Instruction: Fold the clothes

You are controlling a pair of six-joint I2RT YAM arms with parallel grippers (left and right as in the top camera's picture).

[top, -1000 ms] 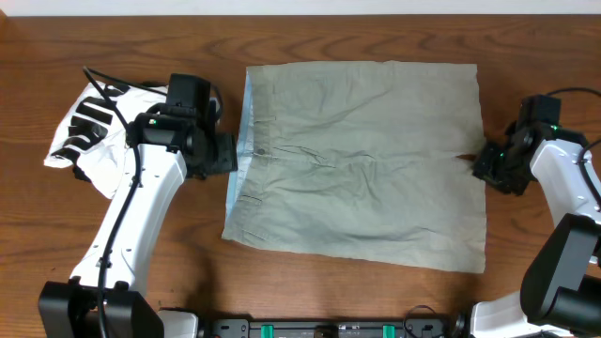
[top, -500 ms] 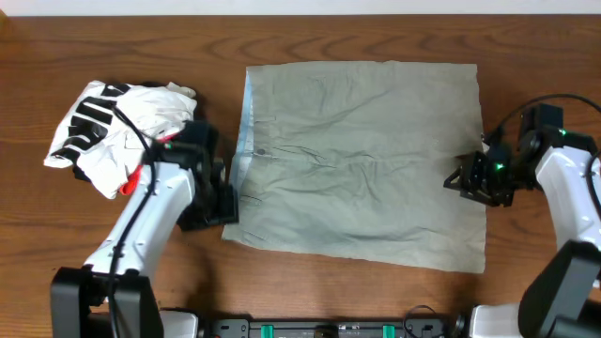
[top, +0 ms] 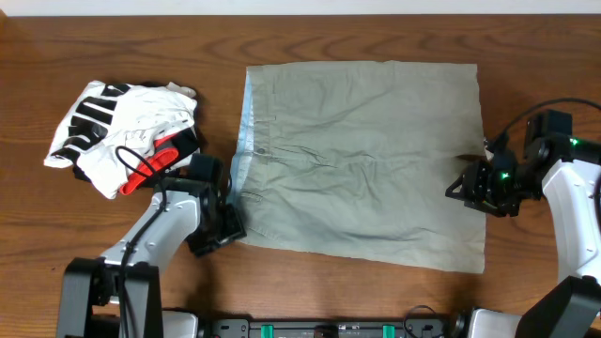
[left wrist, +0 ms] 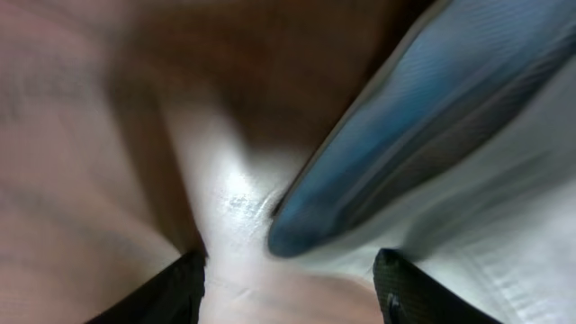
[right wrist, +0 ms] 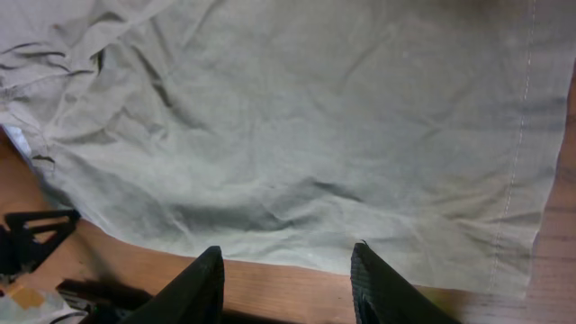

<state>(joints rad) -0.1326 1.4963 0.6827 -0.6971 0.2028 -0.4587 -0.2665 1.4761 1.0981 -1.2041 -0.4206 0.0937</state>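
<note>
Brown wooden table, khaki shorts spread flat at centre, striped garment pile towards its left

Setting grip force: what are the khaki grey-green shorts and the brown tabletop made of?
Khaki grey-green shorts: probably thin woven cotton, matte, softly creased, stitched hem. Brown tabletop: wood or wood-look laminate; visible grain, slight sheen.

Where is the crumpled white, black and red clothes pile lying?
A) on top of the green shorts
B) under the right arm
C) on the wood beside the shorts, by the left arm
C: the overhead view shows the pile on the wooden table, apart from the shorts, near the left arm.
</note>
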